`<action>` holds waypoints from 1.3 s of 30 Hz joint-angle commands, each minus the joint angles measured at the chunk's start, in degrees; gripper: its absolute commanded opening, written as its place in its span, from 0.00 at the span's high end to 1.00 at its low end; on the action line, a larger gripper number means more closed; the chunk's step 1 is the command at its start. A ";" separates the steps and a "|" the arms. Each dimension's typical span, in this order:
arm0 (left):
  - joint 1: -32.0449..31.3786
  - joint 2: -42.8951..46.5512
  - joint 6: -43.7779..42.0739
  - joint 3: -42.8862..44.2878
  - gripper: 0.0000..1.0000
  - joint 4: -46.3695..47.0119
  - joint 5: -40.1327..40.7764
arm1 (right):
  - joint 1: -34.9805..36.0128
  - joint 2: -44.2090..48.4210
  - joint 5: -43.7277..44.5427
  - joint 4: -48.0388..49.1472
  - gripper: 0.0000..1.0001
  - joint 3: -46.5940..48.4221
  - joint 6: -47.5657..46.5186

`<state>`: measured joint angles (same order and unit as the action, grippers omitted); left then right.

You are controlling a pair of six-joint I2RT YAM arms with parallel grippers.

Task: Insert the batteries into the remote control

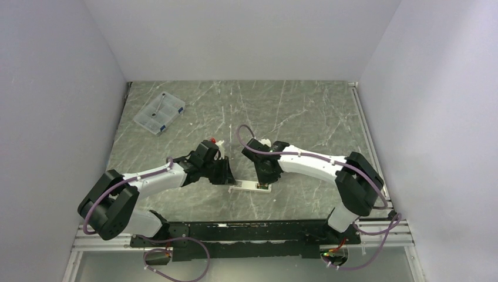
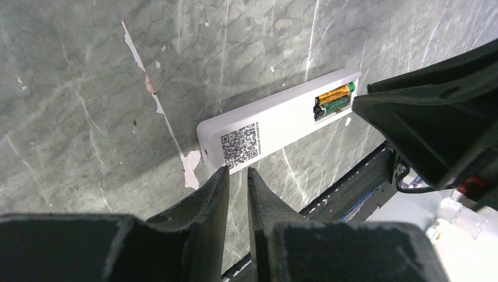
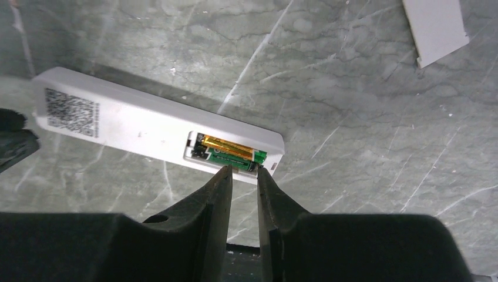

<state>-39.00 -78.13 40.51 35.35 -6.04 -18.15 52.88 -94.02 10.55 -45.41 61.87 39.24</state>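
Observation:
The white remote control (image 1: 249, 187) lies face down near the table's front middle, with its QR label up. Its battery bay is open and holds both batteries side by side: the copper-orange one (image 3: 226, 145) and the dark green one (image 3: 235, 156). They also show in the left wrist view (image 2: 333, 97). My left gripper (image 2: 238, 170) is nearly shut and empty, its tips at the remote's QR end (image 2: 241, 144). My right gripper (image 3: 244, 169) is nearly shut and empty, its tips at the remote's edge beside the batteries.
A small flat white cover piece (image 3: 434, 26) lies on the table beyond the remote. A clear plastic compartment box (image 1: 159, 113) sits at the back left. The black base rail (image 1: 246, 232) runs along the near edge. Grey walls stand on three sides.

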 commanded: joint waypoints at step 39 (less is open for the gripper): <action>-0.30 0.37 -1.62 1.63 0.78 -1.10 -0.35 | 0.23 -1.77 -0.82 7.89 0.91 -5.90 0.31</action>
<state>-39.03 -78.15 39.83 35.38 -8.01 -18.13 52.93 -93.95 10.81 -39.99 57.56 39.20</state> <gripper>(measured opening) 0.228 0.097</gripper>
